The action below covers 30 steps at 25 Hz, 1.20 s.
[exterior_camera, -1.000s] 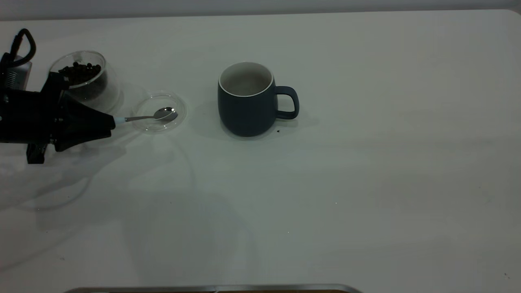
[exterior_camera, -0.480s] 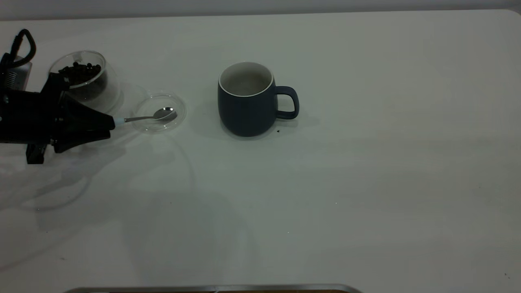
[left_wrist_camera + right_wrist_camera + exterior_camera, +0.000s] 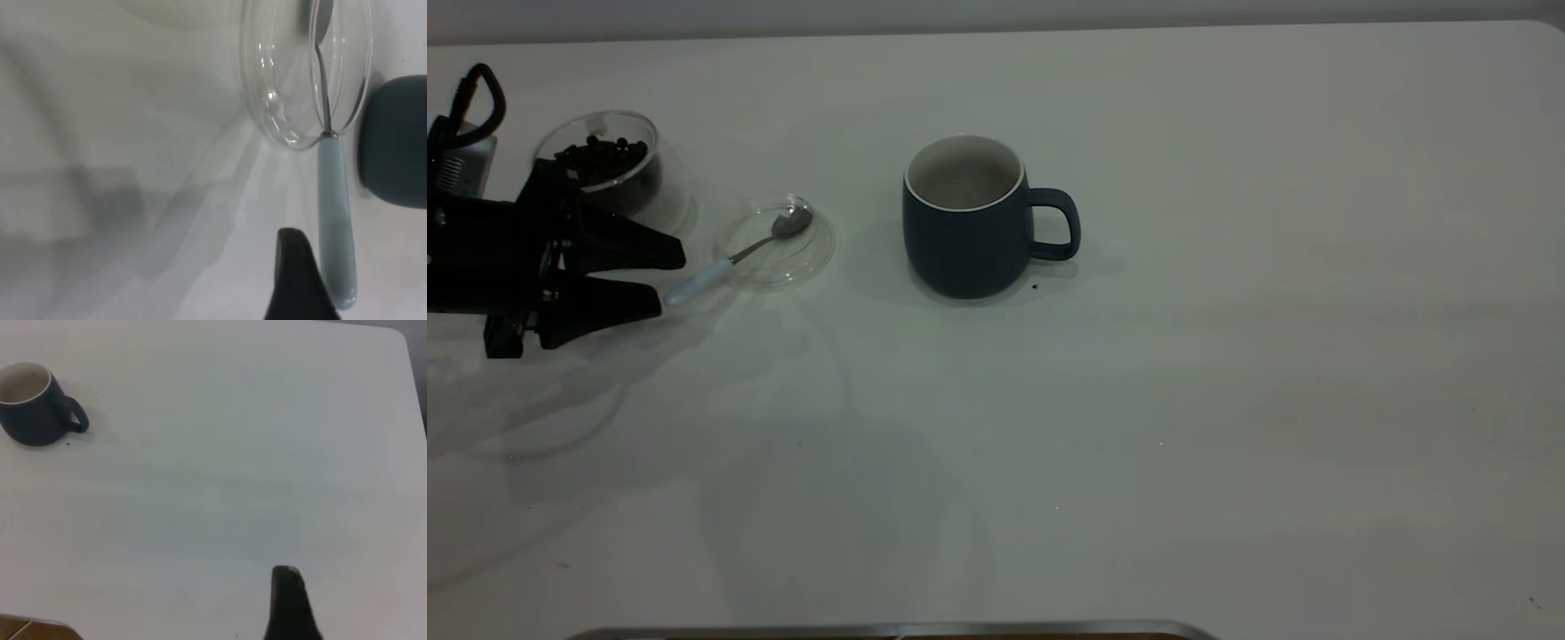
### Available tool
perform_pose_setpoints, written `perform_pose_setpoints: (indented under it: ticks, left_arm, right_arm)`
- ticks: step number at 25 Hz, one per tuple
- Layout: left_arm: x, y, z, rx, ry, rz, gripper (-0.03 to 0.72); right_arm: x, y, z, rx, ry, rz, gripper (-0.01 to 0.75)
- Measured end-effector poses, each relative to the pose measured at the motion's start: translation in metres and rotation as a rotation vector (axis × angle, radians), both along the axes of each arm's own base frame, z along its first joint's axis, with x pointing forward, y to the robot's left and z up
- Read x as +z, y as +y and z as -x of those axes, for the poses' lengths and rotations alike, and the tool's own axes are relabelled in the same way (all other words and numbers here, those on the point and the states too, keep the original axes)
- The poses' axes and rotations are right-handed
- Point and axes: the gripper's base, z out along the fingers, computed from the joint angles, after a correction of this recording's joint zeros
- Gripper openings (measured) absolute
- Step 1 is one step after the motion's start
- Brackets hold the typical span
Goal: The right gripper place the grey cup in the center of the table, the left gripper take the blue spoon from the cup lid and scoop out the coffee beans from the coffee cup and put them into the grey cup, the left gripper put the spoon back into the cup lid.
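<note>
A wide white table (image 3: 1227, 400) is filling the scene, bare apart from a small group of vessels toward its left side. The grey cup (image 3: 967, 218) is standing upright near the centre, handle pointing toward the right arm's side, with nothing visible inside it. The coffee cup (image 3: 618, 173), holding the coffee beans (image 3: 603, 151), is sitting at the far left, and the cup lid (image 3: 778, 244) is lying just beside it, between it and the grey cup.

The blue spoon (image 3: 734, 258) is resting with its metal bowl inside the lid and its neck crossing the rim, so the pale handle is slanting down to touch the table outside the lid.

The left gripper (image 3: 663, 280) is hovering at the handle's end with its fingers spread apart — nothing is being held. The right gripper (image 3: 290, 603) is showing only one dark finger at the edge of its wrist view, away from the vessels; whether it is open cannot be told.

Handling, as a judgement: the spoon is looking light, stiff and smooth, so it is likely to pivot on the lid rim or slip if pinched at the very tip. The blue handle — about midway along — is offering the best hold. The glass lid is appearing light and fragile, and may slide if nudged.
</note>
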Motion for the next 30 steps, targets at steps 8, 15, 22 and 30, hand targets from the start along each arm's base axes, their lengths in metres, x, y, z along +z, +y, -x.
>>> perform_pose_setpoints:
  ticks: [8,15,22,30]
  left_arm:
    - [0.006,0.001,-0.002,0.002,-0.028,0.032,0.539]
    - [0.050,0.024,-0.011,0.040,-0.170,0.056,0.539]
    - [0.118,0.025,-0.012,-0.043,-0.243,-0.007,0.538]
    - [0.259,0.006,0.029,-0.126,-0.454,-0.345,0.504]
  right_arm:
    - [0.000,0.000,0.000,0.000,0.000,0.000,0.531]
    - [0.000,0.000,0.000,0.000,0.000,0.000,0.531]
    - [0.000,0.000,0.000,0.000,0.000,0.000,0.531]
    - [0.000,0.000,0.000,0.000,0.000,0.000,0.531]
